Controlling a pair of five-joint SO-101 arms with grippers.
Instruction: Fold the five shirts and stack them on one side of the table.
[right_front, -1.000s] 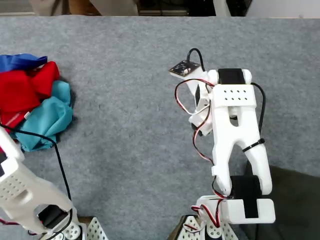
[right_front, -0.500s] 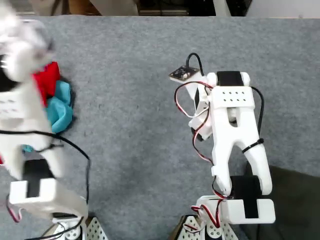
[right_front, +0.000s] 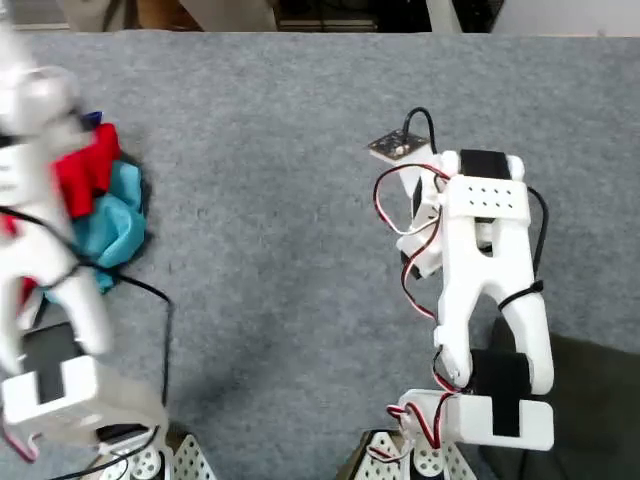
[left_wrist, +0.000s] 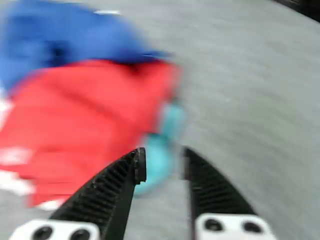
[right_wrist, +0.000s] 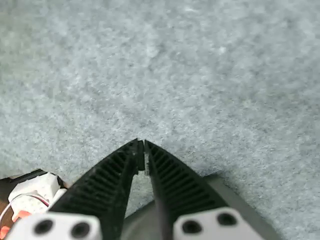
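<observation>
You can count one red shirt (left_wrist: 85, 110), one teal shirt (right_front: 112, 222), one blue shirt (left_wrist: 65, 40); two arms, left arm (right_front: 50, 260) and right arm (right_front: 485, 270); one desk (right_front: 270, 200).

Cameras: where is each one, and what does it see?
High view: above the table, looking down; left arm, right arm and the shirts show.
Left wrist view: on the left arm, looking past the open left claw at the shirts.
Right wrist view: on the right arm, looking past the shut right claw at table.
Shared: high and left wrist both show shirts.
</observation>
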